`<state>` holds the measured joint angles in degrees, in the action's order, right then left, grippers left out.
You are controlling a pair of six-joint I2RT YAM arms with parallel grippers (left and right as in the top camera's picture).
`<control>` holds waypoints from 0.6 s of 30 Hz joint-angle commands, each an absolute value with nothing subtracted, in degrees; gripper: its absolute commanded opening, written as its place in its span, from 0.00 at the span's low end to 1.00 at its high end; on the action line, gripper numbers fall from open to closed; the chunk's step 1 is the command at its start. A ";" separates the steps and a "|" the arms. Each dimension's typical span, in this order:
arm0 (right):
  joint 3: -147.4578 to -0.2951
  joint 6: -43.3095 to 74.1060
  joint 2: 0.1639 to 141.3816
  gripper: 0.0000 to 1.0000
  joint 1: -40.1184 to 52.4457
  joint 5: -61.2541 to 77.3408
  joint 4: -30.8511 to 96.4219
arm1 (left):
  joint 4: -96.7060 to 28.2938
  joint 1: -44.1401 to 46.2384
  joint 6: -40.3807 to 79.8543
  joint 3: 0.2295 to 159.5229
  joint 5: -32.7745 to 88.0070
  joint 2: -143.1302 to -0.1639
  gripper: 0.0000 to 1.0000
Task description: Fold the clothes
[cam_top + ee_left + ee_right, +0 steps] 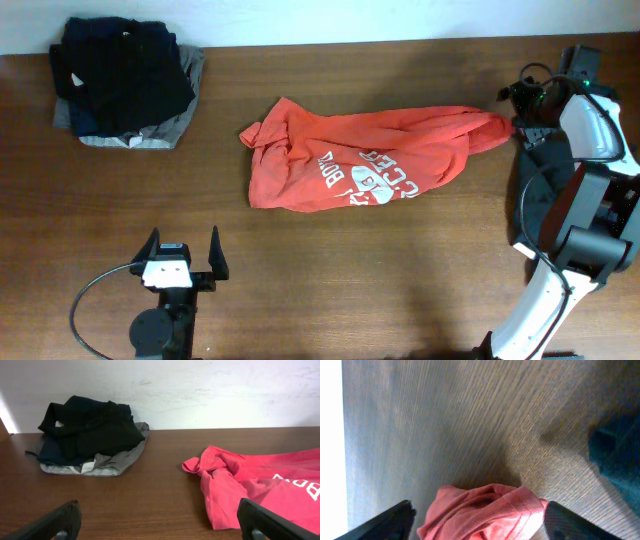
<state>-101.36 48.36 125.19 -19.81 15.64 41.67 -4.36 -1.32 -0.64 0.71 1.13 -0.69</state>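
- Far left: a heap of dark garments, black and navy over a grey piece, sits by the table's far edge, well apart from everything else. The left wrist view shows the same heap against a white wall.
- Near left: the left gripper hovers over bare wood at the near edge, jaws spread wide and holding nothing. In its own camera the two dark fingertips frame open tabletop, with no cloth between them.
- Centre: the red-orange T-shirt lies crumpled and unfolded on the brown wooden table. Its white chest lettering faces up and reads upside down from overhead. One sleeve curls at its left end, and the body stretches right in a long rumpled band. From the left wrist camera the T-shirt lies to the right of the heap, clear of it.
- Far right: the right gripper is at the shirt's right-hand tip, near the table's right edge. Its wrist camera shows the jaws standing wide on either side of a bunched fold of the T-shirt. The cloth reaches up to one fingertip, but a firm pinch cannot be made out.
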 commanded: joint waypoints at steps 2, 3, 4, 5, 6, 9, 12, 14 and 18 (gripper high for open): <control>-101.56 50.28 127.22 0.83 -19.44 15.92 41.71 | -4.60 -1.72 -1.74 0.54 1.74 -0.36 0.99; -101.56 50.28 127.48 0.83 -19.40 15.94 41.71 | -4.60 -1.72 -1.74 0.54 1.76 -0.36 0.99; -101.56 50.26 127.63 0.80 -19.40 15.92 41.71 | -4.60 -1.72 -1.74 0.54 1.74 -0.36 0.99; -101.56 50.26 127.74 0.75 -19.40 15.90 41.71 | -4.60 -1.72 -1.74 0.54 1.76 -0.36 0.99; -101.56 50.24 127.79 0.71 -19.40 15.88 41.71 | -4.60 -1.72 -1.74 0.54 1.76 -0.36 0.99; -101.56 50.26 127.81 0.64 -19.33 15.90 41.71 | -4.60 -1.72 -1.74 0.54 1.74 -0.36 0.99; -101.56 50.24 127.83 0.62 -19.11 15.88 41.71 | -4.60 -1.72 -1.74 0.54 1.74 -0.36 0.99; -101.56 50.24 127.83 0.52 -18.92 15.86 41.71 | -4.60 -1.72 -1.74 0.54 1.76 -0.36 0.99; -101.56 49.95 127.83 0.20 -18.57 15.86 41.52 | -4.60 -1.72 -1.74 0.54 1.74 -0.36 0.99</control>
